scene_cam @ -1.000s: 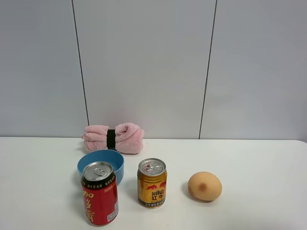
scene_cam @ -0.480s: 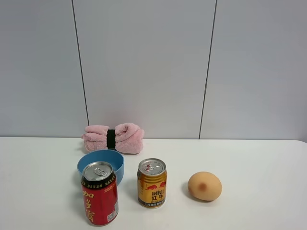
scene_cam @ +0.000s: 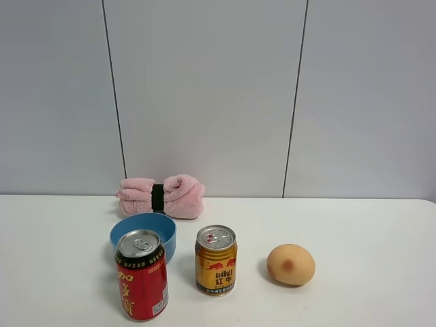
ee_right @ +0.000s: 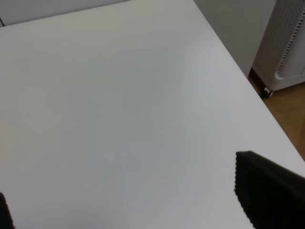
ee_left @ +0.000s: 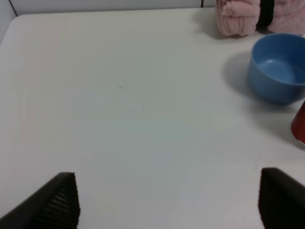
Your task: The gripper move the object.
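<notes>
Resting on the tabletop, pink rolled towel behind blue bowl; left pincer and right pincer spread wide, empty.

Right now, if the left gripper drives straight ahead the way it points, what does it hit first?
Probably nothing: ahead of the left gripper lies bare table. The blue bowl and pink towel sit off to one side, though depth is uncertain.

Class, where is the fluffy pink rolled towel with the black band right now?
In the exterior high view the pink rolled towel lies left of centre at the table's back edge by the wall, just behind the blue bowl.
</notes>
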Controlling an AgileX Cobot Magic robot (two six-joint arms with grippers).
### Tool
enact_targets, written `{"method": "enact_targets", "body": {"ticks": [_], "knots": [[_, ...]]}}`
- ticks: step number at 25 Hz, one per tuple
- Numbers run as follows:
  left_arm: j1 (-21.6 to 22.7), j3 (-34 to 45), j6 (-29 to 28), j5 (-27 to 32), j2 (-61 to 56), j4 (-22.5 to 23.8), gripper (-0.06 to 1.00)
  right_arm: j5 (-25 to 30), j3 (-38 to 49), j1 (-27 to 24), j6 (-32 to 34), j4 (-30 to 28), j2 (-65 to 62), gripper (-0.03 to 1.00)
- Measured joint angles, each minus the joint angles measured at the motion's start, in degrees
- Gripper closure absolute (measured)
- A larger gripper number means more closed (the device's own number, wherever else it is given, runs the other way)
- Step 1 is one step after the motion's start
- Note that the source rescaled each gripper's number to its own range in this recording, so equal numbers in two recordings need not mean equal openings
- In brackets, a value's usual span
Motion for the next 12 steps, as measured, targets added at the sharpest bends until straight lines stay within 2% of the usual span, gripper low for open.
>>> {"method": "enact_targets", "body": {"ticks": [12], "knots": [[0.0,0.0,0.0,0.0,0.0,0.0,-0.06,0.0,0.0,0.0,0.0,0.0,0.0,-0.03]]}}
